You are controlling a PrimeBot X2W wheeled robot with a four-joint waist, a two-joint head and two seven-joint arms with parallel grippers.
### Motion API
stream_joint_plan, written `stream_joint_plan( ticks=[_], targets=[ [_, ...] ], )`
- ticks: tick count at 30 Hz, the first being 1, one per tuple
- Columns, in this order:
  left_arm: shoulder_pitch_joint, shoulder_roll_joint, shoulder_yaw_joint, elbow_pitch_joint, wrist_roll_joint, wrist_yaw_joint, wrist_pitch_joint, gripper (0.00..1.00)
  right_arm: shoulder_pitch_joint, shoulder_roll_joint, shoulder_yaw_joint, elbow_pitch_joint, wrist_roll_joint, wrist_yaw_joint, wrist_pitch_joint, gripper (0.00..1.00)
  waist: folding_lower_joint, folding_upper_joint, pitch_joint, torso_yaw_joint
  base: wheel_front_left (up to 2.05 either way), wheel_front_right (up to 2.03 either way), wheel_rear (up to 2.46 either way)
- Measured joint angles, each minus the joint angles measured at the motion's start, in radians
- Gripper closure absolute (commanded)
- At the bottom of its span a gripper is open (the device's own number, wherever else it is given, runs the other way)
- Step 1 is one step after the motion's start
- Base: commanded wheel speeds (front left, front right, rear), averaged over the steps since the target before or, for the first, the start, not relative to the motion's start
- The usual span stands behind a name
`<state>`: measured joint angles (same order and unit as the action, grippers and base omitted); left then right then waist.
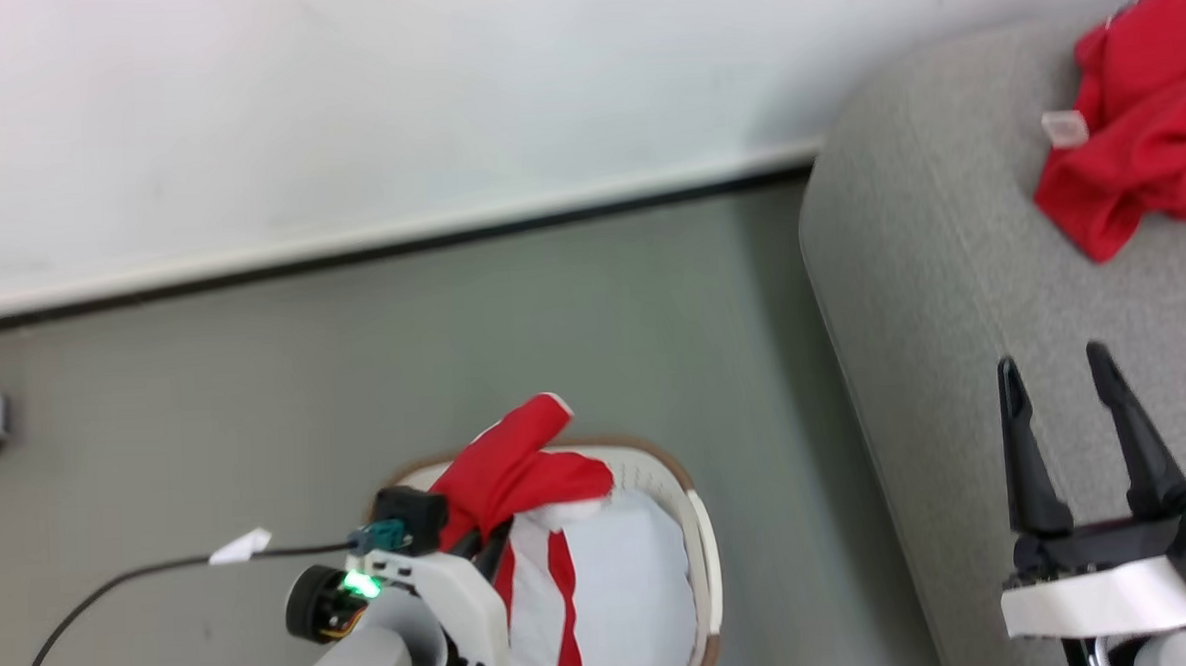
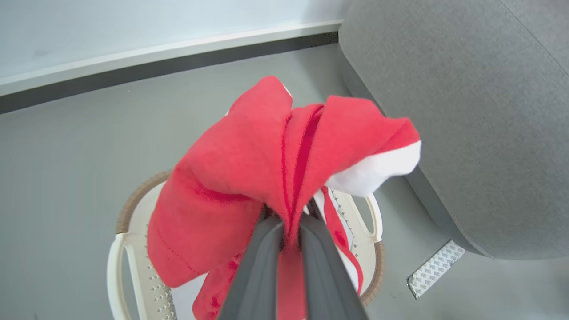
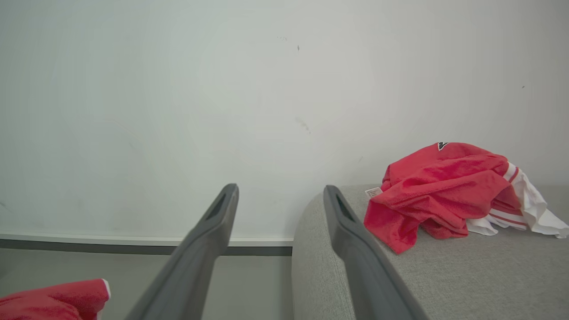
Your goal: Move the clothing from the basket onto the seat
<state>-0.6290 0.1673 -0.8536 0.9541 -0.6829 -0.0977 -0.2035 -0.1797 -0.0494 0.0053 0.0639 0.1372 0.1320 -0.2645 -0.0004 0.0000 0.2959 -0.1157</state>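
The left end effector (image 2: pixel 291 222) is clamped narrow on a red garment (image 2: pixel 249 178), which bunches over its fingertips and hangs down with a white cuff poking out to one side. Directly beneath it sits the basket (image 1: pixel 704 558), cream with a brown rim, and inside it a pale sheet (image 1: pixel 633 571) lies under the garment's red and white striped part. I cannot tell whether the cloth's lower end rests in the basket.

The right end effector (image 1: pixel 1050 373) hovers over the near part of the grey sofa (image 1: pixel 950 257), fingers spread wide with nothing between them. A second red garment (image 1: pixel 1146 149) lies crumpled further back on the sofa, a small white label showing at its edge.

The sofa's rounded corner stands just beside the basket. A dark cable (image 1: pixel 113 579) runs from the left end effector, above the grey floor (image 1: pixel 354 363), and a patterned strip of tape (image 2: pixel 435 269) is stuck down near the sofa's base. Behind is a plain white wall (image 1: pixel 343 104) with a dark line along its foot.
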Motion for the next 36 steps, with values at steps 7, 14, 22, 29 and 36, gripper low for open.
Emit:
stream_joint_plan(
  ticks=[7, 14, 22, 29, 36],
  targets=[
    [0.108, 0.055, 0.057, -0.156, -0.019, 0.092, -0.046, 1.00, 0.076, 0.000, 0.002, 0.046, -0.007, 0.000, 0.000, 0.00, 0.0001, 0.0000, -0.142, 0.033, 0.00, 0.00, 0.00],
    [0.261, 0.134, 0.134, -0.386, -0.021, 0.188, -0.058, 1.00, 0.127, 0.001, 0.016, 0.073, -0.018, 0.000, 0.000, 0.00, 0.0001, 0.0000, -0.261, 0.058, 0.00, 0.00, 0.00],
    [0.435, 0.207, 0.293, -0.679, 0.036, 0.279, -0.060, 1.00, 0.141, 0.000, 0.050, 0.094, -0.009, 0.000, 0.000, 0.00, 0.0002, 0.0000, -0.318, 0.057, 0.00, 0.00, 0.00],
    [0.549, 0.220, 0.431, -0.814, 0.103, 0.292, -0.060, 1.00, 0.152, 0.000, 0.091, 0.125, 0.009, 0.000, 0.000, 0.00, 0.0003, 0.0000, -0.348, 0.045, 0.00, 0.00, 0.00],
    [0.600, 0.216, 0.505, -0.858, 0.138, 0.267, -0.060, 1.00, 0.154, 0.000, 0.125, 0.139, 0.025, 0.000, 0.000, 0.00, 0.0004, 0.0000, -0.354, 0.043, 0.00, 0.00, 0.00]
  ],
)
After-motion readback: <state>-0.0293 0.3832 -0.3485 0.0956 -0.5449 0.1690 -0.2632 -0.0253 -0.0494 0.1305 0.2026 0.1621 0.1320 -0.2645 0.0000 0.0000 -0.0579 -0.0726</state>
